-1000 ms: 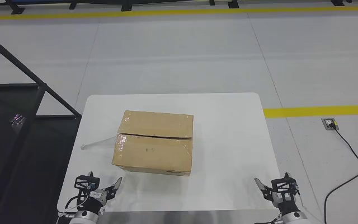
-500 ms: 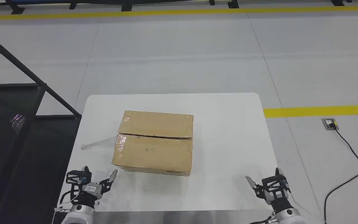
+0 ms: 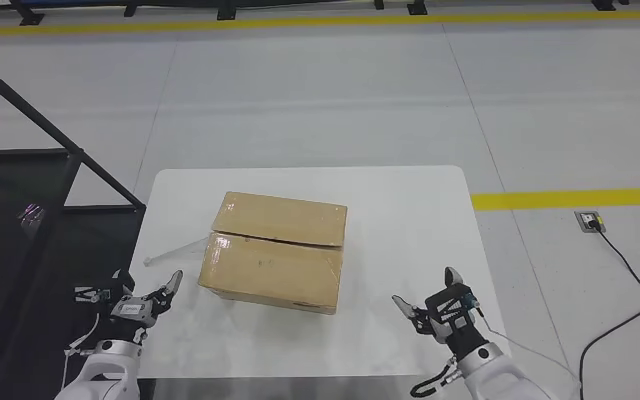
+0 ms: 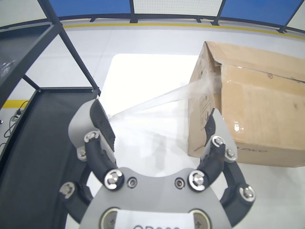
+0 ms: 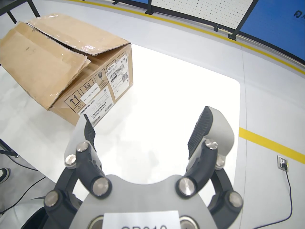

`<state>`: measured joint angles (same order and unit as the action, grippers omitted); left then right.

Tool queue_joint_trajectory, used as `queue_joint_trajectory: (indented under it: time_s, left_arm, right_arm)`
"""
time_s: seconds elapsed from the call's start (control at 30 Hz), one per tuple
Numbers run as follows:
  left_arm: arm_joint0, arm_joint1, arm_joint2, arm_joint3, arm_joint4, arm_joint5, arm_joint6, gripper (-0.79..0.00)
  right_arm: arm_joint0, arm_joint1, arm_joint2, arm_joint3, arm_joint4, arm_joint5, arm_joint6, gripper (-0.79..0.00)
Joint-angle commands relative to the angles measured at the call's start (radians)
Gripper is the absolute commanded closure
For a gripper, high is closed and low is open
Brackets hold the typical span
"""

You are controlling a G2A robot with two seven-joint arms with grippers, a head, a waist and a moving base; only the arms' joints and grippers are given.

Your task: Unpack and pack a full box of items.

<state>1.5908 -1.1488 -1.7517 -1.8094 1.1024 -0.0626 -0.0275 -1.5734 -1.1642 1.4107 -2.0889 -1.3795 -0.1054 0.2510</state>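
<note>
While the left claw hangs spread wide and empty at the near left edge of the worktop, the box lies just ahead of it and inward. The box's near corner is close to the claw but apart from it. A loose tape strip runs from the box's end seam down to the worktop ahead of this claw. Outward of the claw, just past the worktop's edge, stands a black rack, so room is tight on that side. The right claw is likewise wide and holds nothing. It hangs over the near right part of the worktop, well apart from the box, which lies ahead of it and inward. Bare white surface stretches between this claw and the box's labelled end, and on to the worktop's rounded far corner. The box's top flaps are down, with the seam between them gaping and one flap edge lifted and ragged.
</note>
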Motion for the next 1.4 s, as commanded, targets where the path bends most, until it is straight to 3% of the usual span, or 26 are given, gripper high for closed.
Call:
queue_joint_trajectory:
  time_s: [0.0,0.1,0.13,0.27,0.37,0.7,0.77,0.93,1.17,1.37]
  left_arm:
    - [0.000,0.000,0.000,0.000,0.000,0.000,0.000,-0.785]
    - [-0.026,-0.002,0.015,0.034,0.032,0.045,0.000,-0.785]
    - [-0.041,-0.004,0.031,0.042,0.047,0.066,0.010,-0.785]
    - [-0.096,-0.014,0.096,0.089,0.071,0.121,0.009,-0.785]
    - [-0.123,-0.016,0.125,0.118,0.095,0.121,0.000,-0.785]
    - [-0.168,-0.025,0.182,0.163,0.133,0.115,-0.011,-0.785]
    - [-0.167,-0.027,0.193,0.157,0.144,0.111,-0.007,-0.785]
    - [-0.153,-0.029,0.207,0.143,0.173,0.112,-0.001,-0.785]
    - [-0.087,-0.030,0.166,0.098,0.145,0.101,0.045,-0.785]
    - [-0.041,-0.031,0.129,0.076,0.103,0.095,0.074,-0.785]
  right_arm:
    - [0.000,0.000,0.000,0.000,0.000,0.000,0.001,-0.785]
    - [-0.004,0.000,0.003,0.002,0.021,-0.009,-0.017,-0.785]
    - [-0.008,-0.002,0.007,0.008,0.094,-0.041,-0.047,-0.785]
    - [0.030,0.004,0.048,0.068,0.463,-0.341,-0.082,-0.785]
    - [0.083,0.009,0.025,0.115,0.746,-0.512,0.027,-0.785]
    - [0.083,0.009,0.025,0.115,0.746,-0.512,0.027,-0.785]
    - [0.093,0.006,-0.004,0.121,0.817,-0.512,0.026,-0.785]
    - [0.253,0.001,-0.079,0.227,0.899,-0.479,0.151,-0.785]
    - [0.503,-0.017,-0.162,0.506,1.048,-0.397,0.263,-0.785]
    - [0.627,-0.033,-0.225,0.680,1.210,-0.477,0.334,-0.785]
